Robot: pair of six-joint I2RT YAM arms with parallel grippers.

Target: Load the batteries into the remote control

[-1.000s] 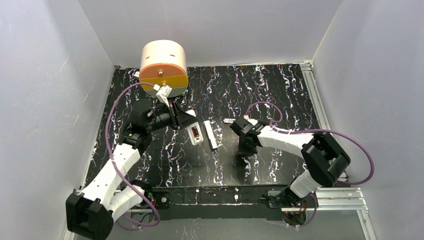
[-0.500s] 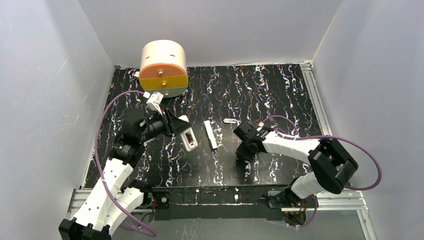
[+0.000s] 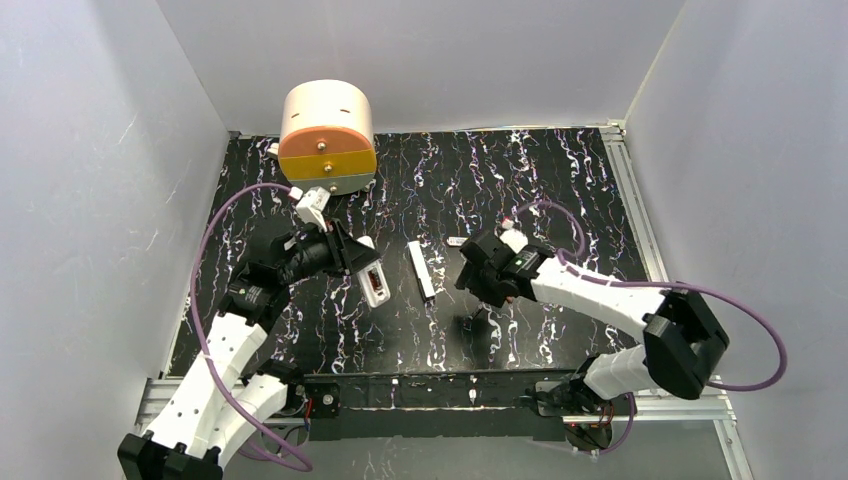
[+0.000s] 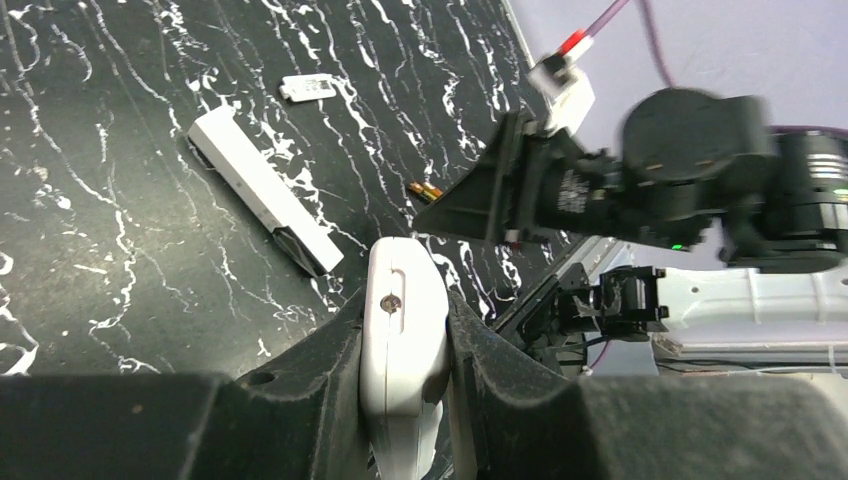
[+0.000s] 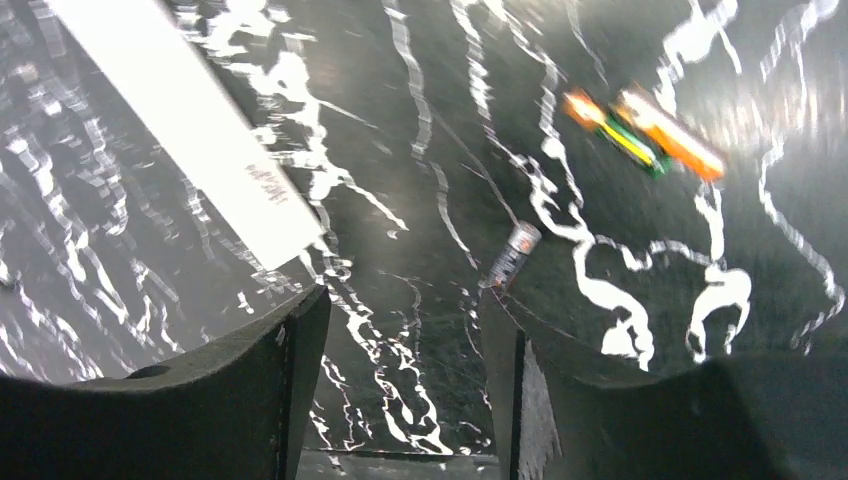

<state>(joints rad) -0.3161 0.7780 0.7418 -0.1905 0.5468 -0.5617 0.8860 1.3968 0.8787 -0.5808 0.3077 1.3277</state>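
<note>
Right claw [image 5: 400, 330] opened above mat [image 5: 420, 150]; batteries [image 5: 645, 135] lie apart from white bar [image 5: 190, 140].

Black table [image 3: 560, 180] veined with white marbling, white remote control [image 4: 403, 330] in the black left claw [image 4: 406, 322], plain white bar [image 4: 262, 190] just beyond it, 2 orange batteries [image 5: 668, 133] streaked green beyond the black right claw [image 5: 400, 330], purple cables [image 4: 603, 18]

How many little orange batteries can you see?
2 batteries, I think: blurry, side by side on the table just past the right gripper. More could hide inside the remote control.
</note>
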